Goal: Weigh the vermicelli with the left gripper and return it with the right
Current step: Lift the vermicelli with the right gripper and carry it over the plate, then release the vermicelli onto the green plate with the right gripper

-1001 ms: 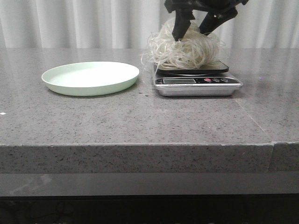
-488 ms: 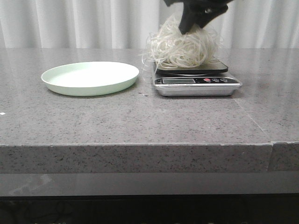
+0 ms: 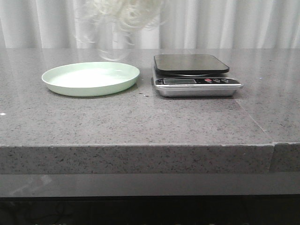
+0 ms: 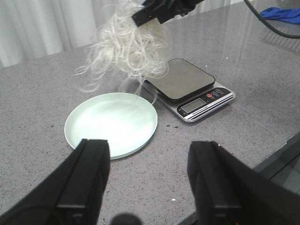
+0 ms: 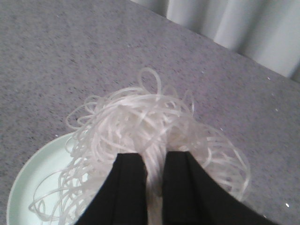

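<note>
The vermicelli (image 3: 124,14), a fluffy white mound of thin strands, hangs in the air above the far right part of the pale green plate (image 3: 65,83); it also shows in the left wrist view (image 4: 124,49) and the right wrist view (image 5: 140,124). My right gripper (image 5: 153,161) is shut on the vermicelli; its black fingers (image 4: 157,11) show in the left wrist view. It is out of the front view. My left gripper (image 4: 147,157) is open and empty, above the table, out of the front view.
A kitchen scale (image 3: 194,75) with a bare dark pan stands to the right of the plate, also seen in the left wrist view (image 4: 187,86). A blue cloth (image 4: 283,14) lies far right. White curtains hang behind the grey stone table (image 3: 140,122).
The right gripper closed on the vermicelli, lifted it off the scale and carried it left and up, over the plate. The scale pan is now bare.
</note>
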`<state>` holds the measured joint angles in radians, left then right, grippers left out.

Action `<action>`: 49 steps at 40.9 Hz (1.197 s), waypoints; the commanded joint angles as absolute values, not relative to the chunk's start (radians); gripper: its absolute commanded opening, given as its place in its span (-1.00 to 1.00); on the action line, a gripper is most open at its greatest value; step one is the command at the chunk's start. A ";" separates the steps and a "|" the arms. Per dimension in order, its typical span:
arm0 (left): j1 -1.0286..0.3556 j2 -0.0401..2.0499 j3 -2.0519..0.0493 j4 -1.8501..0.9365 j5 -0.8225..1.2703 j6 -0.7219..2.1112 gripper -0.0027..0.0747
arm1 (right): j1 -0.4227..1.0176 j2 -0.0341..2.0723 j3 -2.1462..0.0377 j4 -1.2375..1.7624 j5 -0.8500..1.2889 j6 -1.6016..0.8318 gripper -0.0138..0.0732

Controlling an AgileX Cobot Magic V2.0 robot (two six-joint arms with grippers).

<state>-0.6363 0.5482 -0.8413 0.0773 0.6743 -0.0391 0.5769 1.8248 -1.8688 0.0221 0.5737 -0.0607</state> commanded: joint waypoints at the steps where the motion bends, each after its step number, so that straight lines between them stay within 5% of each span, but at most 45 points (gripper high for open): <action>1: -0.634 0.551 -0.867 0.078 0.599 -0.049 0.20 | 0.613 1.795 -1.911 0.024 0.423 -0.068 -0.31; 20: -0.634 0.551 -0.867 0.078 0.599 -0.049 0.20 | 0.685 1.971 -1.911 0.024 0.423 -0.068 -0.29; 31: -0.634 0.551 -0.867 0.078 0.599 -0.049 0.20 | 0.681 1.962 -1.922 0.024 0.493 -0.067 0.38; 49: -0.634 0.551 -0.867 0.078 0.599 -0.049 0.20 | 0.612 1.631 -1.819 0.024 0.681 -0.052 0.38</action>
<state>-0.6363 0.5482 -0.8413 0.0773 0.6743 -0.0391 0.6293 1.7546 -1.8474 0.0260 0.7122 -0.0538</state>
